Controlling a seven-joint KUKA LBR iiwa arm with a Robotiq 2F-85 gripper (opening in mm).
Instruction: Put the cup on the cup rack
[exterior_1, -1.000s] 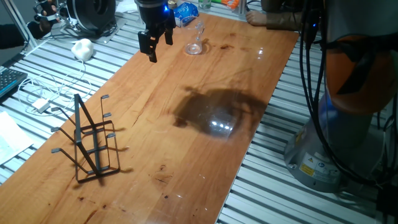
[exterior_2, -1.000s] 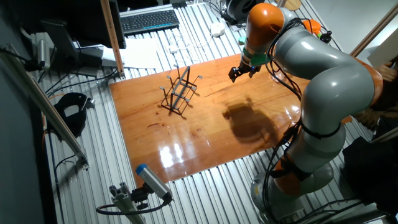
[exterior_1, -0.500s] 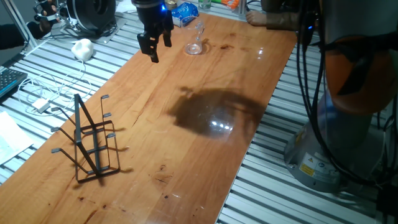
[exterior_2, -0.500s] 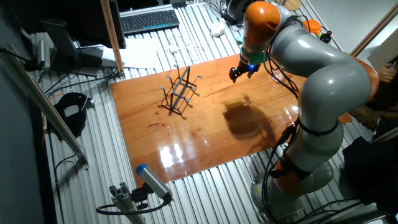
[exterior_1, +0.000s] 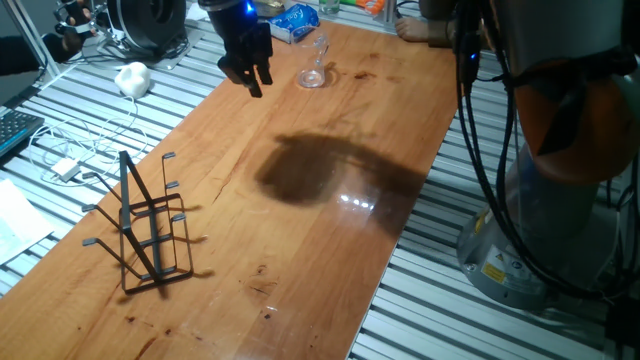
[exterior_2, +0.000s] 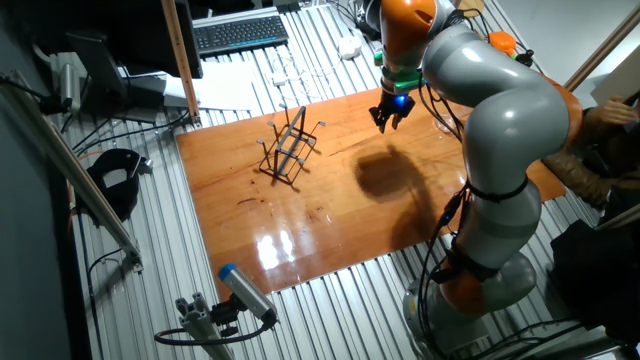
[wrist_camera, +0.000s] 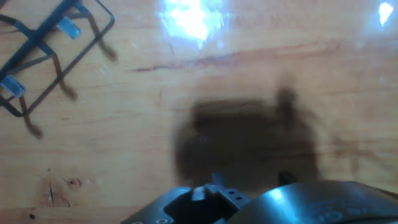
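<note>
Black 2-finger gripper (exterior_1: 250, 78) is off to one side of the clear glass tumbler cup (exterior_1: 314, 66). Nothing held; jaw gap unreadable. Grasp not begun; black wire cup rack (exterior_1: 140, 228) far off.

The hand view is blurred, the cup rack (wrist_camera: 46, 50) cut off at its left edge, perhaps half showing.

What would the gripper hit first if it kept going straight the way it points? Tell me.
Most likely the bare wooden table. The gripper points down at it, empty, with the cup off to one side and the cup rack far away. Depth is uncertain.
</note>
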